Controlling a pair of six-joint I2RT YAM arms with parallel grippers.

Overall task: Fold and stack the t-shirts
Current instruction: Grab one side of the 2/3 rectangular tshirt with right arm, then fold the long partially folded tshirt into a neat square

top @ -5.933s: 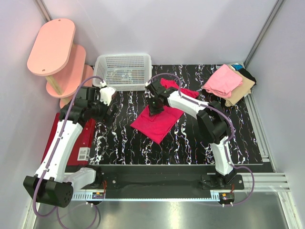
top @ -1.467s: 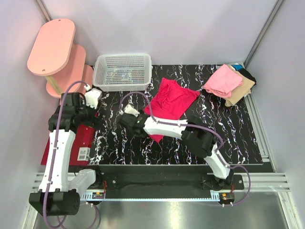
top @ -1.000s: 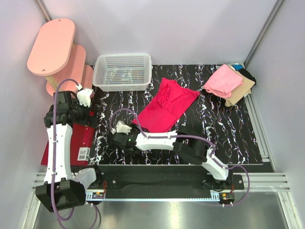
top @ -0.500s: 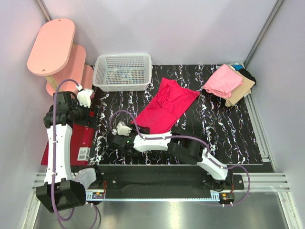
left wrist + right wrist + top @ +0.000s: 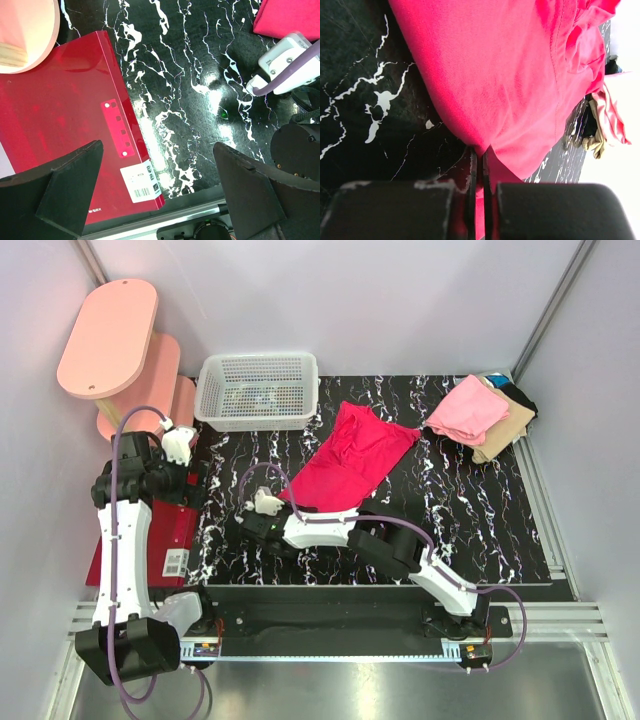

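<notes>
Magenta-red cloth, the t-shirt (image 5: 352, 462), was spread at the centre of the table (image 5: 500, 520), its 7 o'clock corner clamped tight by the right gripper (image 5: 481, 154). Folded shirts (image 5: 478, 415) were piled at 2 o'clock. The left gripper (image 5: 157, 192) was held gaping wide over the red mat (image 5: 55, 125) at 9 o'clock.

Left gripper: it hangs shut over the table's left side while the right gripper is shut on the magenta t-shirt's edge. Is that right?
Not quite. The left gripper is open: the left wrist view shows its fingers spread wide apart with nothing between them. The rest stands: the right gripper is shut on the magenta t-shirt at its edge.
</notes>
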